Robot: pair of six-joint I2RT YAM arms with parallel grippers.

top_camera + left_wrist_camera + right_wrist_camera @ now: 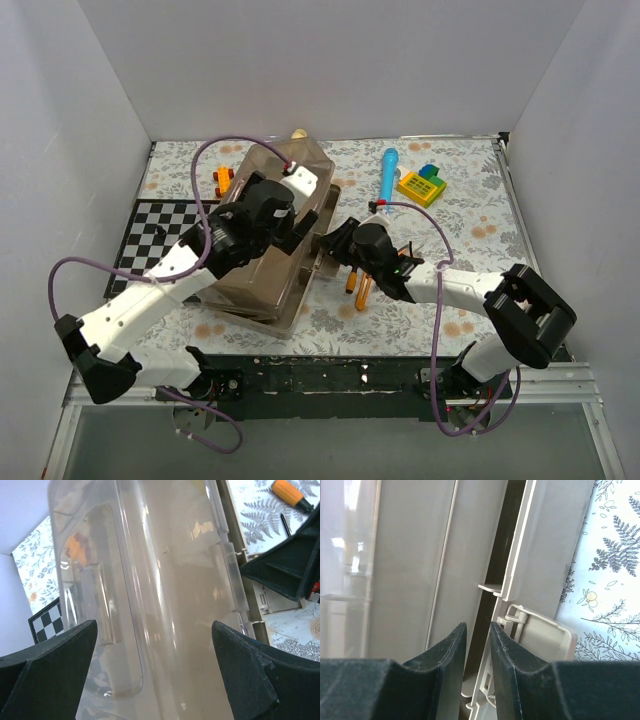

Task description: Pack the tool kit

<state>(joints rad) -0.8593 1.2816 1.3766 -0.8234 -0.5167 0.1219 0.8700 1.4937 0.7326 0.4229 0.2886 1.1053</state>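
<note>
Toolbox lying centre-left on floral table. Left gripper hovering over translucent lid, jaws standing wide, holding nothing. Right gripper sitting at box's right rim beside latch, fingers narrow; cannot tell whether pinching rim. Orange screwdrivers lying outside box, right arm partly covering them. Blue tool and yellow block sitting beyond; checkerboard lying at left.
</note>
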